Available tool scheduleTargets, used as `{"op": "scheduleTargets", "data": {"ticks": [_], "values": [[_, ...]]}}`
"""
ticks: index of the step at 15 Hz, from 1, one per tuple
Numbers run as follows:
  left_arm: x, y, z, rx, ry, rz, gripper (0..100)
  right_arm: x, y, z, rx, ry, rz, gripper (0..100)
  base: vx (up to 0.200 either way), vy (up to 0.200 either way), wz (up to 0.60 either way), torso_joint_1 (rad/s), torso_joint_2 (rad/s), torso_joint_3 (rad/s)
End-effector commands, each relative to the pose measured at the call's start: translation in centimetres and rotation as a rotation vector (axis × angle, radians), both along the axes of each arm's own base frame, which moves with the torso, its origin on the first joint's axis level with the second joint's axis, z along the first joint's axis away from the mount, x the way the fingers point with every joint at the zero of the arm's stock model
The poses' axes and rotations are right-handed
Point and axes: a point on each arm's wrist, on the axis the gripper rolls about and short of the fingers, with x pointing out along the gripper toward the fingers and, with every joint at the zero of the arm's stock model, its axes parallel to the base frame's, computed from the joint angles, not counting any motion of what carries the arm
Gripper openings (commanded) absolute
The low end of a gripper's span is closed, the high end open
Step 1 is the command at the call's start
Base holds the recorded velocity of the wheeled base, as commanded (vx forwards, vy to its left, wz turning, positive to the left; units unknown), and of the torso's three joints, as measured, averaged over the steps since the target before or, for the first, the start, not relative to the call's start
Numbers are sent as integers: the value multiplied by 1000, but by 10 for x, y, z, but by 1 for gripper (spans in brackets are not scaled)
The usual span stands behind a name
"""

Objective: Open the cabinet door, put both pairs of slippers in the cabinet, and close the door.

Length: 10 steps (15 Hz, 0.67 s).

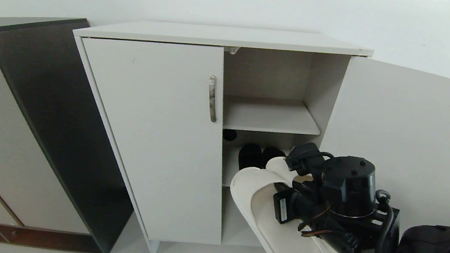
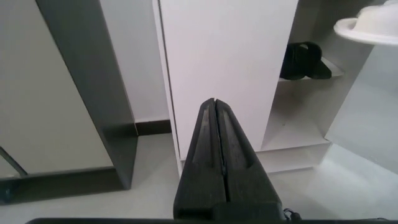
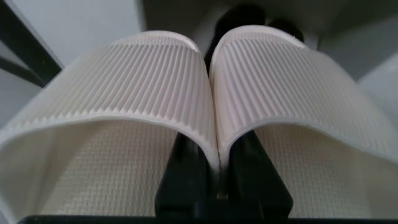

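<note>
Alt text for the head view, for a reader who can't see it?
The robot's right hand holds a pair of white slippers in front of a white cabinet whose right door stands open. A pair of black slippers sits on a shelf inside; the left door is shut.

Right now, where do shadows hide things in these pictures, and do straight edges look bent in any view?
Head view: on the cabinet straight edges lean and bow, the open door most, so a wide lens; the black slippers sit in the shelf's shade. Left wrist view: even light, no glare. Right wrist view: the white slippers shade the right end effector gripping them.
</note>
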Motion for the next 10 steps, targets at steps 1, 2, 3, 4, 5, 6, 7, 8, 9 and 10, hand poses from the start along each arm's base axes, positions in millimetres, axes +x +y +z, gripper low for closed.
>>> {"op": "scheduleTargets", "data": {"ticks": [1, 2, 3, 4, 5, 6, 7, 8, 9, 10], "values": [[0, 0, 0, 0, 0, 0, 0, 4, 4, -4, -7, -6, -7, 0, 0, 0, 0, 0, 0, 0], [0, 0, 0, 0, 0, 0, 0, 8, 11, -1, 1, -22, -15, 0, 0, 0, 0, 0, 0, 0], [0, 0, 0, 0, 0, 0, 0, 14, 22, 5, 13, -39, -62, 0, 0, 0, 0, 0, 0, 0], [0, 0, 0, 0, 0, 0, 0, 19, 26, 7, 14, -39, -107, 0, 0, 0, 0, 0, 0, 0], [0, 0, 0, 0, 0, 0, 0, 29, 38, 24, 45, -36, -222, 0, 0, 0, 0, 0, 0, 0], [0, 0, 0, 0, 0, 0, 0, 31, 41, 29, 52, -26, -250, 0, 0, 0, 0, 0, 0, 0], [0, 0, 0, 0, 0, 0, 0, 34, 49, 50, 77, -5, -316, 0, 0, 0, 0, 0, 0, 0], [0, 0, 0, 0, 0, 0, 0, 34, 52, 64, 79, -2, -348, 0, 0, 0, 0, 0, 0, 0], [0, 0, 0, 0, 0, 0, 0, 35, 54, 74, 91, -10, -370, 0, 0, 0, 0, 0, 0, 0], [0, 0, 0, 0, 0, 0, 0, 36, 55, 87, 101, -33, -403, 0, 0, 0, 0, 0, 0, 0]]}}
